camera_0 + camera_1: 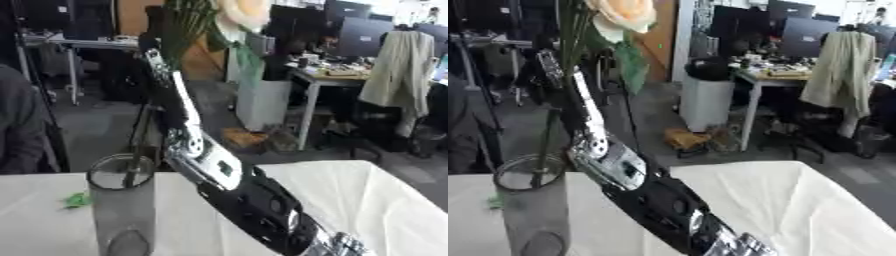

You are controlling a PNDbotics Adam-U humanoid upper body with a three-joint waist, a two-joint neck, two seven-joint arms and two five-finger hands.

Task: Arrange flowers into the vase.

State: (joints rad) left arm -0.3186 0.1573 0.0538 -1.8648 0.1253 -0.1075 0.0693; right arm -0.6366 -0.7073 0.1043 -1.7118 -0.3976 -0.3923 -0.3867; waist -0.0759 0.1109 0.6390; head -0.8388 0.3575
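A peach flower (626,14) is held high above the table (798,200) by the right hand (566,65), fingers curled around its stem, whose end is dipped into the glass vase (531,210)

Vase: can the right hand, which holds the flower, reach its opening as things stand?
Probably yes. The right hand holds the flower high above the vase, whose opening is uncovered. A stem seems to dip inside its rim, and nothing stands between them.
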